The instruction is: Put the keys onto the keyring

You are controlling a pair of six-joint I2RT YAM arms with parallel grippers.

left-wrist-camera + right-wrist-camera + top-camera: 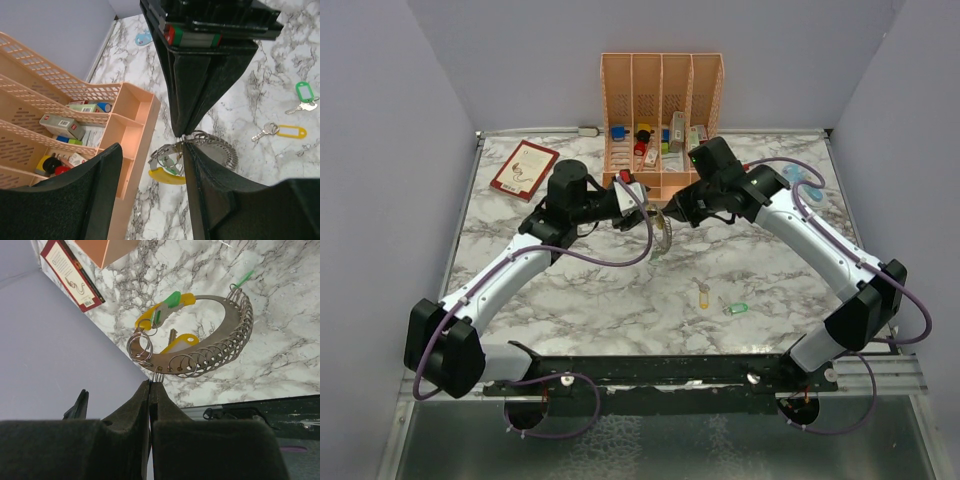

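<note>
The right gripper [150,385] holds the keyring [239,335] above the tabletop [620,300], jaws clamped on its edge. The left gripper [152,150] has its jaws apart beside the keyring. A yellow key [291,131] and a green key [305,92] lie on the tabletop.

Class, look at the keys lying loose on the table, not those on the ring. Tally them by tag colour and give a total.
Yellow key: 1
Green key: 1
Total: 2
</note>
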